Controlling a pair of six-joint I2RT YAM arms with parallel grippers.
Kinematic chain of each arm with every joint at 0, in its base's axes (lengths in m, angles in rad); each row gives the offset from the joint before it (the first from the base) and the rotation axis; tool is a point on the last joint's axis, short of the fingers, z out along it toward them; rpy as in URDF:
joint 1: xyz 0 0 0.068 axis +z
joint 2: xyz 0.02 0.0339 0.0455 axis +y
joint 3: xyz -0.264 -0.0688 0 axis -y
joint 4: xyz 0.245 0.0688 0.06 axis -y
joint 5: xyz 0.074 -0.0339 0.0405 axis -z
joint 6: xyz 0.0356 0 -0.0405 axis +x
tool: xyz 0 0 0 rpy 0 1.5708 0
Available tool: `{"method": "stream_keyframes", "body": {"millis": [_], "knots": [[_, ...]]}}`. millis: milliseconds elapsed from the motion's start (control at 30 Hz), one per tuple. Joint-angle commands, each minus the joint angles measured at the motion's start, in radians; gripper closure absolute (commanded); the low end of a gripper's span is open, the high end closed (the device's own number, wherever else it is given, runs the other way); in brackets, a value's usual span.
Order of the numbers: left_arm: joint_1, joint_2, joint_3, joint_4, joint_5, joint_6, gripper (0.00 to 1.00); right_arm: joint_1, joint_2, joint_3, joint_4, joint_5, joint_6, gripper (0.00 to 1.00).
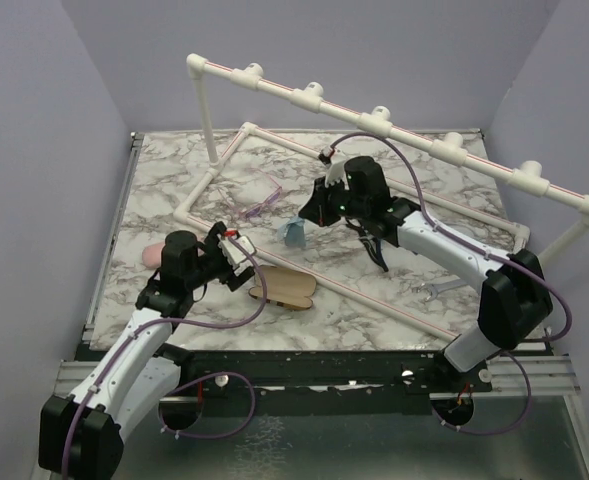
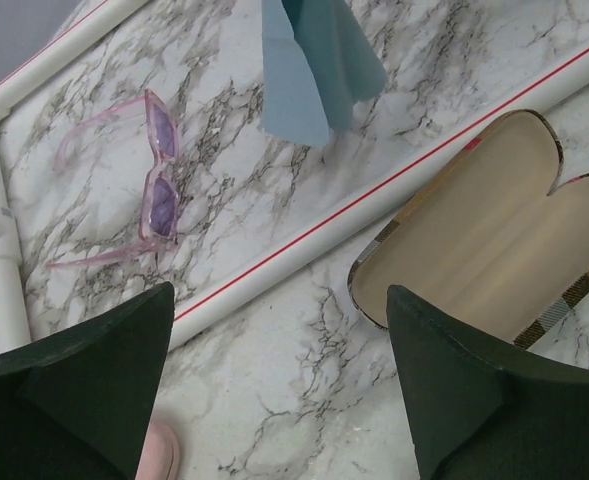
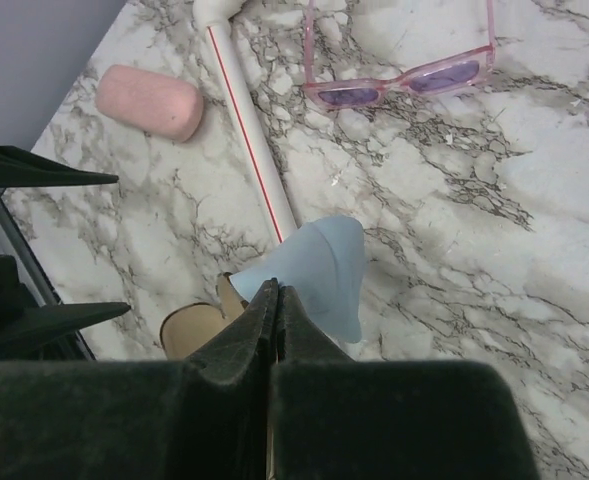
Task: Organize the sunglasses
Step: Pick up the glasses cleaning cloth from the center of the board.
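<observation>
The pink-framed sunglasses (image 1: 262,196) (image 2: 159,180) (image 3: 404,80) lie unfolded on the marble table, beyond the low white pipe (image 2: 374,195). My right gripper (image 1: 307,215) (image 3: 277,288) is shut on a pale blue cloth (image 1: 294,231) (image 3: 319,270) (image 2: 314,65), which hangs from it above the table to the right of the sunglasses. My left gripper (image 1: 236,250) (image 2: 279,292) is open with nothing between its fingers. It hovers over bare marble just left of an open plaid case (image 1: 284,286) (image 2: 484,230) with a tan lining.
A closed pink case (image 1: 154,254) (image 3: 149,100) lies at the table's left, close under my left gripper. A white pipe frame (image 1: 374,122) with a raised rail spans the back and right. A metal wrench (image 1: 444,288) lies near my right arm.
</observation>
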Motion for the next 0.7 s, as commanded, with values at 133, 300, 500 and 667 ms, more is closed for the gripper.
{"method": "stream_keyframes", "body": {"millis": [133,300,500,667], "knots": [[-0.006,0.189,0.037,-0.018,0.053,0.004,0.13,-0.005,-0.141,0.009,-0.083,-0.014,0.026,0.99],[-0.045,0.39,0.211,-0.222,0.074,0.121,0.11,-0.005,-0.225,-0.049,-0.124,0.015,-0.001,1.0],[-0.102,0.543,0.305,-0.298,0.044,0.213,0.15,-0.005,-0.316,-0.115,-0.144,0.04,-0.029,0.99],[-0.141,0.563,0.273,-0.363,0.049,0.396,0.21,-0.005,-0.367,-0.157,-0.149,0.066,-0.044,0.99]]}}
